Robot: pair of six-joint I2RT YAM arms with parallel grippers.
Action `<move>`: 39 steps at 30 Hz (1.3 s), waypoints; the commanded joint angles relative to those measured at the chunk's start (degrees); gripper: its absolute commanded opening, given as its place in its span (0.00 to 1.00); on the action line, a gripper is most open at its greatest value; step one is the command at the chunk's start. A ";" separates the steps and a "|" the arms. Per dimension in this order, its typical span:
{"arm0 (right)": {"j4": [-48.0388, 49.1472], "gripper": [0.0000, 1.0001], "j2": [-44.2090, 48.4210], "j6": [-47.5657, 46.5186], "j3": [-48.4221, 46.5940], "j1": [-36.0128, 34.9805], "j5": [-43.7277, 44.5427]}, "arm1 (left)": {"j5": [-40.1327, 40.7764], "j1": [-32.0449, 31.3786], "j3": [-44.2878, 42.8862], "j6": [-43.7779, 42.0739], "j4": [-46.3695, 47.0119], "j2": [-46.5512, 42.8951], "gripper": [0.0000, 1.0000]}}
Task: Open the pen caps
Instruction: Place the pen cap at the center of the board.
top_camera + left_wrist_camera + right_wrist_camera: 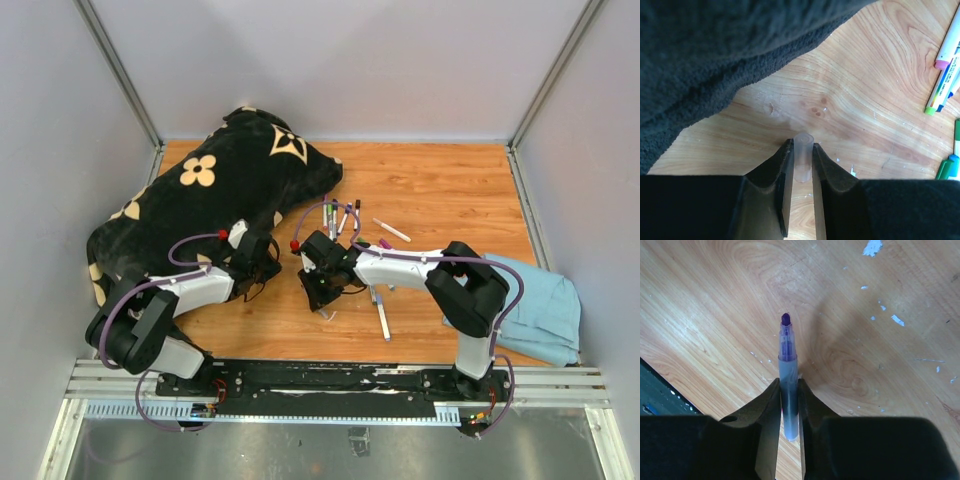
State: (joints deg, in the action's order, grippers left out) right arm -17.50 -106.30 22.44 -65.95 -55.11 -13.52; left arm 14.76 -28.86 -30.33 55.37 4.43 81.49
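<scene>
While the left gripper (803, 145) pinches a pale translucent plastic pen cap (803, 155), the right gripper (788, 382) clamps a slim grey-barrelled marker (788, 370), purple tip bare!
Both pairs of jaws press against the sides of what they carry. The cap sits lengthwise between the left fingers, poking just past their tips, over the wooden tabletop (865, 100) and near the edge of the black plush cushion with cream flowers (220, 185). The marker points straight out of the right fingers over bare wood. Over at the right of the left wrist view, pink, green and blue caps (943, 63) sit on markers lying flat, and a light blue cloth (545, 310) lies at the table's right edge.
</scene>
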 commanded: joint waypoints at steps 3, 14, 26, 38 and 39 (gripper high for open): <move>-3.99 0.22 -0.97 -0.77 -0.14 -1.84 5.42 | 0.63 -0.06 0.77 -0.36 -0.67 1.56 0.32; -4.76 0.29 -0.92 -2.35 -1.18 -1.75 6.02 | -0.75 -0.05 0.97 0.04 -0.87 -0.57 0.43; -4.34 0.39 4.75 -7.87 -2.69 -1.75 3.54 | -3.01 -0.10 2.40 -1.15 -4.22 -13.84 0.48; -6.87 0.45 13.74 -20.46 -2.84 -0.18 0.77 | -9.41 -0.05 9.85 -6.53 1.43 -30.85 0.65; -7.45 0.48 14.74 -22.00 -2.78 0.88 -0.57 | -10.16 -0.08 10.77 -6.82 2.76 -32.00 0.68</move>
State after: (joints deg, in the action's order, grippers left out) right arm -21.96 -95.35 7.53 -67.46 -55.07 -11.33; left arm 8.25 -28.95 -22.44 51.51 2.17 53.60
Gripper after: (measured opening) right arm 0.447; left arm 0.631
